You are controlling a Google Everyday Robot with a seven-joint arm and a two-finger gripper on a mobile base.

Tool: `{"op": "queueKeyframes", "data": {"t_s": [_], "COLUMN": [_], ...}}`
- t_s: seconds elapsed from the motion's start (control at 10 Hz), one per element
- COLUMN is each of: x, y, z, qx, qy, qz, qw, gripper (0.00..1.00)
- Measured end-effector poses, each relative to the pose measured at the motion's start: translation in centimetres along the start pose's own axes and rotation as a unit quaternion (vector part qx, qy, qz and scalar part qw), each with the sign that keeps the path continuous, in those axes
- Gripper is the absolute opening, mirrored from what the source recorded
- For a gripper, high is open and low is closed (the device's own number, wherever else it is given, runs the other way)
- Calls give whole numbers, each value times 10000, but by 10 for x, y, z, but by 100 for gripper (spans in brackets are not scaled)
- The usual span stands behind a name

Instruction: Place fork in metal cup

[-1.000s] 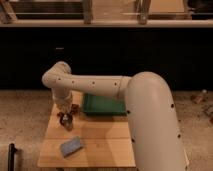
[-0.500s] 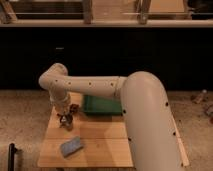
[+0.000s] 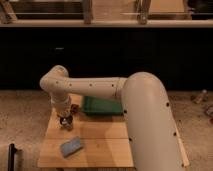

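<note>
My gripper (image 3: 65, 121) hangs straight down from the wrist over the left part of the wooden table (image 3: 107, 145), just left of the green tray (image 3: 102, 106). A small silvery-grey shape shows right at the gripper's tip; I cannot tell whether it is the metal cup or part of the gripper. The fork cannot be made out. A small dark object (image 3: 75, 107) sits beside the wrist, at the tray's left edge.
A flat blue-grey sponge (image 3: 71, 146) lies at the table's front left. My large arm (image 3: 150, 115) covers the table's right side. A dark counter front runs behind the table. Speckled floor surrounds it.
The elbow has shifted a little and dropped slightly. The gripper stays over about the same spot on the table's left, a touch lower.
</note>
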Motion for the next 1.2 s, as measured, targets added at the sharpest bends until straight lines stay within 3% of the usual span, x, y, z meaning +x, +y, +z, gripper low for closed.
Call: {"op": "queueKeyframes", "data": {"t_s": [0.4, 0.5, 1.2], "x": [-1, -1, -4], "y": [2, 3, 3], "z": [2, 3, 4], "qx": [17, 25, 87], "qy": [-29, -49, -139], "qz": [31, 47, 74], "qw": [10000, 10000, 9998], "gripper": [3, 7, 76]}}
